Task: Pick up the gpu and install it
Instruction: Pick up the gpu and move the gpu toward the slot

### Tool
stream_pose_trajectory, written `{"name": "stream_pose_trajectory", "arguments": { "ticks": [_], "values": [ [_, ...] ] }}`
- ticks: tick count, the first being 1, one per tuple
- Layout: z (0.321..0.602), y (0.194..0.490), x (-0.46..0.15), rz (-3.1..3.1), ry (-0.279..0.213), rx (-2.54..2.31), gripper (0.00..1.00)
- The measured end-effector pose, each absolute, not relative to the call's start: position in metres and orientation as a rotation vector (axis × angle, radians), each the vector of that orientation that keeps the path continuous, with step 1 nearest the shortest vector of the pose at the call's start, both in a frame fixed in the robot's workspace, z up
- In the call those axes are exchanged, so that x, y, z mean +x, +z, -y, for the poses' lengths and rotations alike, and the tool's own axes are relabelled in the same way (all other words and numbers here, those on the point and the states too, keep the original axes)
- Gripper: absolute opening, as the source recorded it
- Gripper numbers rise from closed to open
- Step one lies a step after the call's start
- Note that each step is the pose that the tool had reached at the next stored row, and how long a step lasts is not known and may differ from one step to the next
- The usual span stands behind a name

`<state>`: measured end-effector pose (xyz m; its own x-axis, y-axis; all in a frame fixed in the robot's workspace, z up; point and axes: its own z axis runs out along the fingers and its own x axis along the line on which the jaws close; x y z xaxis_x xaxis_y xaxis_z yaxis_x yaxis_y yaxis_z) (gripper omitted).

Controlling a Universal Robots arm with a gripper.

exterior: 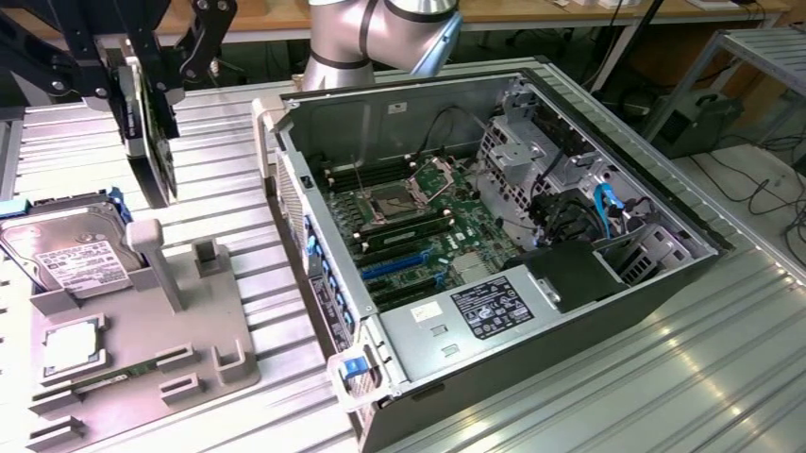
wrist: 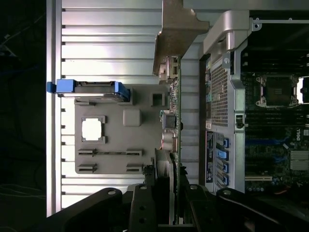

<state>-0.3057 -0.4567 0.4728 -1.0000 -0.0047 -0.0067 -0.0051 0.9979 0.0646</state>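
Nearest to us, the gripper (wrist: 166,195) is pinching the gpu (wrist: 176,121) at one end, with its fingers pressed against the card's two faces. We see the card edge-on, and its pale bracket (wrist: 176,29) is at the end away from the grip. It hangs upright and, as far as we can judge, is lifted free of everything.

Below it lies the grey fixture (wrist: 116,150), where the hard drive (wrist: 89,89) in its blue carrier and a square processor chip (wrist: 93,129) sit in their nests.

Just beside the card, on the ribbed table (exterior: 705,377), rests the open computer case (exterior: 416,113) with its perforated rear wall toward the gpu. Deeper inside are the motherboard (exterior: 435,222) and its expansion slots (exterior: 400,264).

We judge the step in hand to be carrying the card across to the case. To do it well, we would:
- Hold the grip firm so the board cannot pivot between the fingers.
- Keep the card plumb.
- Pass its lower edge well above the case wall.
- Turn the bracket toward the rear wall, with the card's long edge parallel to the slots.
- Steer clear of the blue cable (exterior: 609,212) farther in.
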Motion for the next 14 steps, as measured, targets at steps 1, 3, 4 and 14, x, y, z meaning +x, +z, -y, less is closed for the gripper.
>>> {"name": "stream_pose_trajectory", "arguments": {
  "ticks": [1,3,4,14],
  "values": [
    [0.457,0.473,-0.306,-3.133,0.101,-0.008,0.27],
    [0.457,0.473,-0.306,-3.133,0.101,-0.008,0.27],
    [0.457,0.473,-0.306,-3.133,0.101,-0.008,0.27],
    [0.457,0.473,-0.294,-3.133,0.101,-0.008,0.27]
  ]
}}
